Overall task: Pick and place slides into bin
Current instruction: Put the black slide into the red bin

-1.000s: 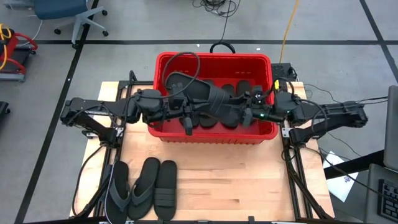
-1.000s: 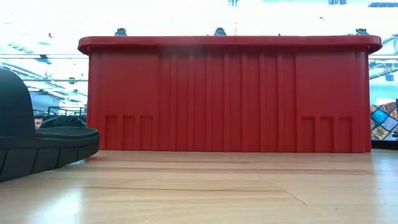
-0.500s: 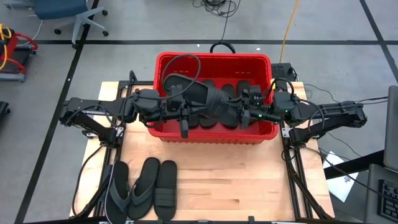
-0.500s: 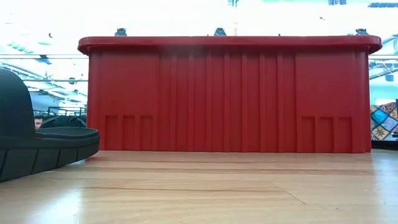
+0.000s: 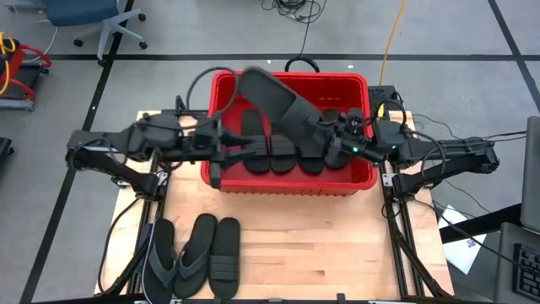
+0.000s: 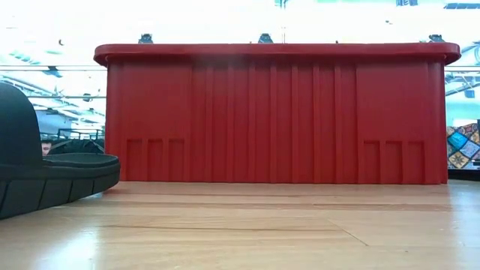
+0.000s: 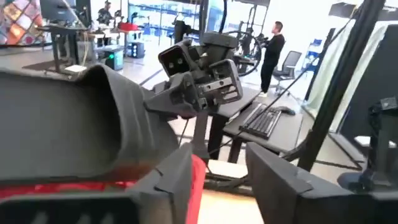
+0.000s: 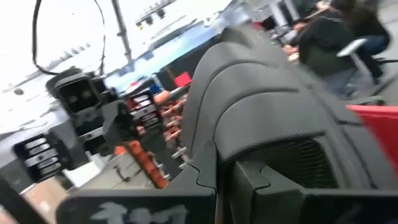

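Presently the right tool (image 5: 331, 143) clamps the raised slide (image 5: 274, 101) over the bin (image 5: 291, 182); left tool (image 5: 221, 157) parted, empty. Rubber appears light, flexible; grip the strap or edge.

The bin (image 5: 291, 181) is bright red, its walls marked with vertical ribs in the low view. The slides inside it (image 5: 285, 152) are black, as is the raised one (image 5: 278, 101). On the pale, wood-grained table (image 5: 321, 253), one slide (image 5: 224, 257) is black with a ribbed band; the thong beside it (image 5: 160, 262) looks somewhat greyer, though that may be glare.
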